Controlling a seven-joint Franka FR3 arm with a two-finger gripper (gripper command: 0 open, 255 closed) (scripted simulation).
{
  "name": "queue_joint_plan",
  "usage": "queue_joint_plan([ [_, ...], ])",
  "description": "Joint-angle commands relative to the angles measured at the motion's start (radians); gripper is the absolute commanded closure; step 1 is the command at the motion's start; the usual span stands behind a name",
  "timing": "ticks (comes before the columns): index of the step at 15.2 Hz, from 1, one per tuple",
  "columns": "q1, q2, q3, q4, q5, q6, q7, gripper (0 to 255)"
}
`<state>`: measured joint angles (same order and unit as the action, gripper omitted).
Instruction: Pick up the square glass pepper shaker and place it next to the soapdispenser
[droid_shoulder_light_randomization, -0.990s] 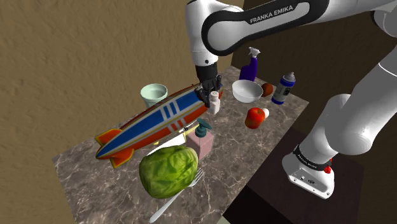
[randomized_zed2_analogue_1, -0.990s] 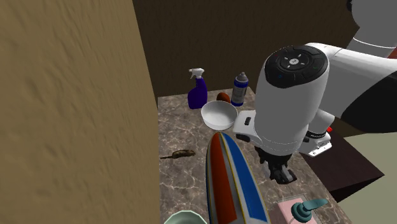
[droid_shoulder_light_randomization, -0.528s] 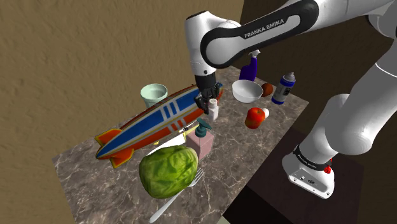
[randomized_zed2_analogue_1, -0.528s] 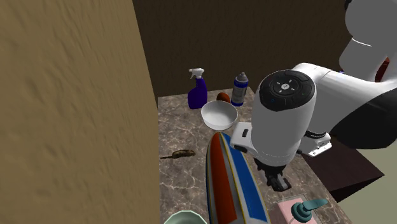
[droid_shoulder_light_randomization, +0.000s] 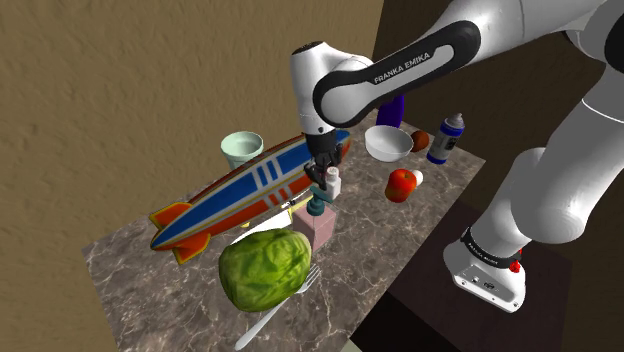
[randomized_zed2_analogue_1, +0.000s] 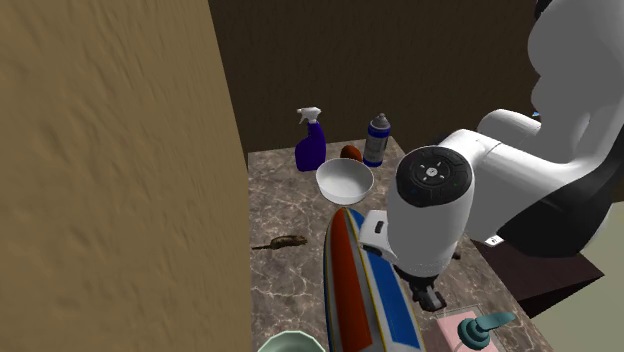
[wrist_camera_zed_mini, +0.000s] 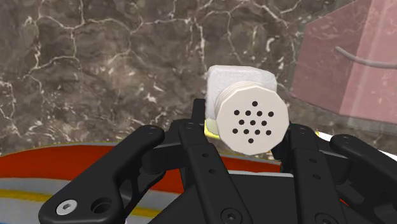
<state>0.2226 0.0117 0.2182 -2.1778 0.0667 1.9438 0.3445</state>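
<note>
Hand (droid_shoulder_light_randomization: 323, 180) is closed on the small square pale shaker with a round perforated cap (wrist_camera_zed_mini: 248, 118). Both black fingers press against the shaker's sides, and the cap faces up toward the wrist. Over the last second the arm has carried hand and shaker away from the white bowl (droid_shoulder_light_randomization: 388, 143) and down toward the pink block-shaped soap dispenser with a teal pump (droid_shoulder_light_randomization: 322, 224), which now stands just below and beside the hand. The shaker appears to hang clear of the dark marbled surface (droid_shoulder_light_randomization: 400, 235), close by the pump, with the long red, white and blue toy airship (droid_shoulder_light_randomization: 240, 195) close on the hand's other side. Judgement: the carry is nearly complete. What remains is a short descent onto bare surface beside the dispenser, then release. Risk: brushing the pump or the airship on the way down.
</note>
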Motion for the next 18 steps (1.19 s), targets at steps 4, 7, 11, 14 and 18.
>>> queue_joint_plan([
  [4,0.001,0.033,0.000,-0.037,-0.005,0.069,0.000,255],
  [7,0.001,0.057,0.000,-0.052,-0.010,0.109,0.002,255],
  [11,0.003,0.078,-0.001,-0.064,-0.014,0.140,0.003,255],
  [14,0.004,0.078,-0.002,-0.064,-0.013,0.140,0.003,255],
  [18,0.006,0.080,-0.002,-0.069,-0.013,0.147,0.004,0],
])
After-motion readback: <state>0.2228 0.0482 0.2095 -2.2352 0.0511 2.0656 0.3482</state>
